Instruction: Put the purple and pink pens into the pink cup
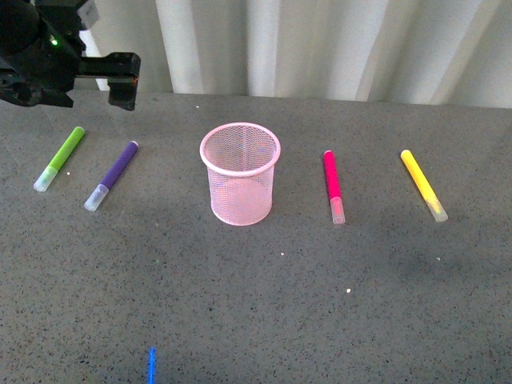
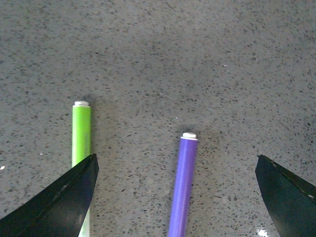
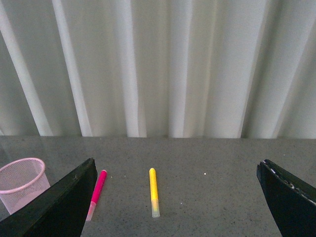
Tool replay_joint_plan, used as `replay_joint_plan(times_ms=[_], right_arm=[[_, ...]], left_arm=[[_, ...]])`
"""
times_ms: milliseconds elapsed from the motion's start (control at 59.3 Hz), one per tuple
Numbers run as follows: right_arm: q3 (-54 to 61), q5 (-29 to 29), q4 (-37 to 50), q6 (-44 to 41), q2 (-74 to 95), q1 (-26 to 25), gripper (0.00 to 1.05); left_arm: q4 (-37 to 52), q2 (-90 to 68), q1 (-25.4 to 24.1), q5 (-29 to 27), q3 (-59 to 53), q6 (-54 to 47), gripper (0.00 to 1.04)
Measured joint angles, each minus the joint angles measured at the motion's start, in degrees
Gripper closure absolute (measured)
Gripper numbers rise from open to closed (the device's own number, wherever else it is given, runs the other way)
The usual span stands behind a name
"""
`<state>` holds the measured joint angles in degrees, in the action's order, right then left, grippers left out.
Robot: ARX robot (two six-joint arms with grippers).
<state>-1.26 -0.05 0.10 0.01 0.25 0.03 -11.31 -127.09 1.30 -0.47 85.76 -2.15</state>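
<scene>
Pink mesh cup (image 1: 240,172) stands upright mid-table (image 1: 264,320). Purple pen (image 1: 112,174) lies flat to its left, beside the green marker (image 1: 60,158). Pink pen (image 1: 333,186) lies flat to its right, with the yellow marker (image 1: 423,185) further right. Left claw (image 2: 176,163) is spread wide, gripping nothing, raised over the purple pen. Right claw (image 3: 177,161) is spread wide, gripping nothing.

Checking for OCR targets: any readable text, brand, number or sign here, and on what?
None can be read in any view.
The purple pen, pink pen, lime-green marker, yellow marker and pink cup show no legible print.
</scene>
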Motion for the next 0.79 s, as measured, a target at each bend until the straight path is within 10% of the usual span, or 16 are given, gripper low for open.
replay_joint_plan(times_ms=[792], right_arm=[[0.0, 0.0, 0.0, 0.0, 0.0, 0.0, 0.07]], left_arm=[[2.05, -8.81, 2.58, -0.9, -0.7, -3.1, 0.07]])
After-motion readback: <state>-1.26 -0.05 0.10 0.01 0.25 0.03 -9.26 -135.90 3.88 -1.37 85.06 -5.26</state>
